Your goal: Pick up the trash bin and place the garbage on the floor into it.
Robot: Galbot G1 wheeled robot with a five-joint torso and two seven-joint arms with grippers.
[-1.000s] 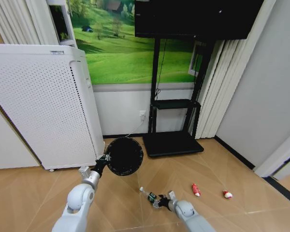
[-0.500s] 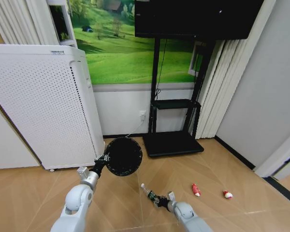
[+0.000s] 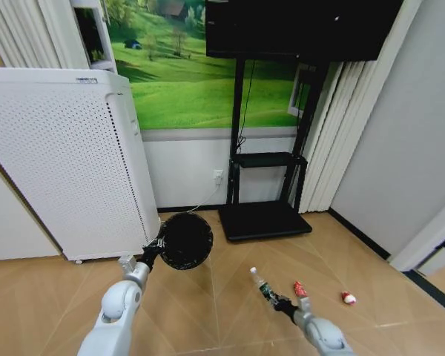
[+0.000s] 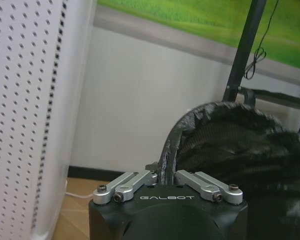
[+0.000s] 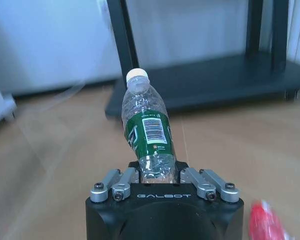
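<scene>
The trash bin [image 3: 181, 241], a small black mesh wastebasket, hangs tilted above the floor with its mouth turned toward me. My left gripper [image 3: 155, 251] is shut on its rim; in the left wrist view that gripper [image 4: 166, 172] pinches the rim of the trash bin [image 4: 240, 155]. My right gripper [image 3: 283, 303] is shut on a clear bottle [image 3: 262, 284] with a green label, held off the floor. In the right wrist view the bottle [image 5: 149, 132] sticks out from the right gripper [image 5: 158, 172], cap away. A red wrapper [image 3: 299, 289] and a red-and-white piece [image 3: 348, 298] lie on the floor.
A tall white perforated appliance [image 3: 67, 163] stands at the left against the wall. A black TV stand [image 3: 264, 219] with a low base plate stands behind the bin. A grey wall and door frame [image 3: 423, 245] close the right side. Wooden floor lies open in front.
My right gripper has swung to the right with the bottle, ending close to the red wrapper. The bin in my left gripper has drifted slightly to the left.
</scene>
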